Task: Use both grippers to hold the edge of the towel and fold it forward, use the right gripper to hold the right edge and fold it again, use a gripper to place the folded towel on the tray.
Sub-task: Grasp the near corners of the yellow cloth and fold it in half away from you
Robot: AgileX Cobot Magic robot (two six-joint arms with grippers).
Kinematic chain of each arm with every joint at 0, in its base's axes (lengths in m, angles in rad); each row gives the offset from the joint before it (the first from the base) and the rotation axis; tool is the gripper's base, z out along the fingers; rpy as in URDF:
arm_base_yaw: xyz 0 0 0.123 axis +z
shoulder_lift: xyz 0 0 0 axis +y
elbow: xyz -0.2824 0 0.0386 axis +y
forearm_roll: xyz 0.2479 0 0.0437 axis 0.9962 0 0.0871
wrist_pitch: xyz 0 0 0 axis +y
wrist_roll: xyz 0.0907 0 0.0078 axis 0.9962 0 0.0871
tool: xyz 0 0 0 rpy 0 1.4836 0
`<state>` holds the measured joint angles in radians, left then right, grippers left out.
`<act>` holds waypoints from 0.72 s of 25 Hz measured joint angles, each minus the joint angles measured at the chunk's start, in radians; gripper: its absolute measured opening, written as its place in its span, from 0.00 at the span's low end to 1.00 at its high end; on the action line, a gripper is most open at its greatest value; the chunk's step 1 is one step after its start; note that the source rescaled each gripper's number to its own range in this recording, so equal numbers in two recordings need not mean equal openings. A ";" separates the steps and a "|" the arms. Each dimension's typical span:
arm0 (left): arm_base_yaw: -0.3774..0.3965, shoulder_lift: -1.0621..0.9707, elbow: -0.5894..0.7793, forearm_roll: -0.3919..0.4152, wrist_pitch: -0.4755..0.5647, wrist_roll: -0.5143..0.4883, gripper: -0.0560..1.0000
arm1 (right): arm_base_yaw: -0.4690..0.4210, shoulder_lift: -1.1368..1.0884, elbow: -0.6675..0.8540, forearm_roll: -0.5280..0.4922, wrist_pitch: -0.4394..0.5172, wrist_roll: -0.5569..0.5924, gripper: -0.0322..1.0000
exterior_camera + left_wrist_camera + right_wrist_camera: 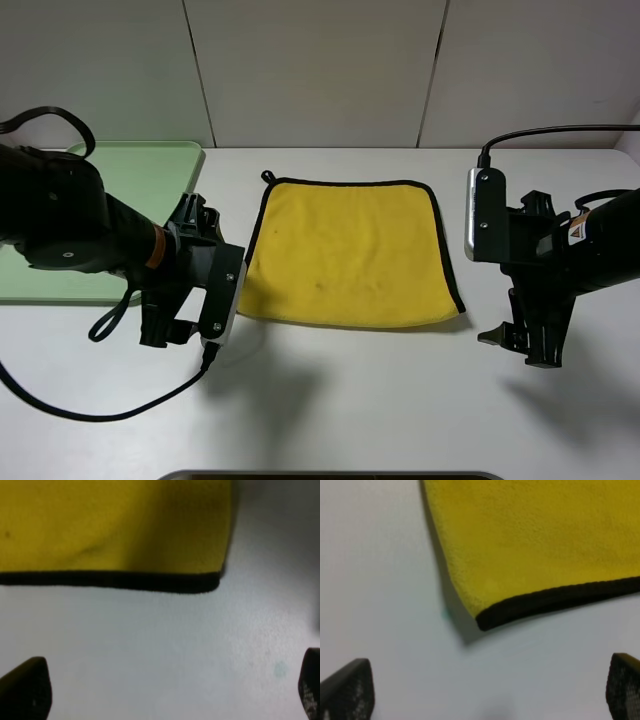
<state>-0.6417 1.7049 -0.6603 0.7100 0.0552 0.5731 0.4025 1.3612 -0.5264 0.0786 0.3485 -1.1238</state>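
The yellow towel (pixel 350 255) lies flat and unfolded in the middle of the table, its black trimmed edge (pixel 255 225) showing along the sides and back. My left gripper (pixel 170 332) hovers just off the towel's near left corner, open and holding nothing. My right gripper (pixel 518 348) is beside the near right corner, also open and holding nothing. The left wrist view shows the towel (pixel 115 525) and its black edge (pixel 110 580) ahead of the spread fingertips (pixel 25 690). The right wrist view shows the towel corner (pixel 535 535), the trim (pixel 560 597) and fingertips (pixel 347 690) set wide apart. The pale-green tray (pixel 150 170) sits at the back left.
The left arm's black body overlaps the tray's near part in the exterior high view. A black cable (pixel 100 410) trails over the table in front of the left arm. A wall runs along the table's back edge. A dark object's rim (pixel 330 475) shows at the front edge.
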 joint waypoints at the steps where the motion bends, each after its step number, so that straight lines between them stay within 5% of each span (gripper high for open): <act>1: 0.000 0.012 -0.007 0.000 -0.004 0.017 0.99 | 0.000 0.000 0.000 0.000 0.000 0.000 1.00; 18: 0.000 0.126 -0.046 0.000 -0.124 0.140 0.99 | 0.000 0.000 0.000 0.004 -0.002 0.000 1.00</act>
<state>-0.6417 1.8311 -0.7064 0.7100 -0.0690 0.7129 0.4025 1.3612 -0.5264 0.0822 0.3462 -1.1238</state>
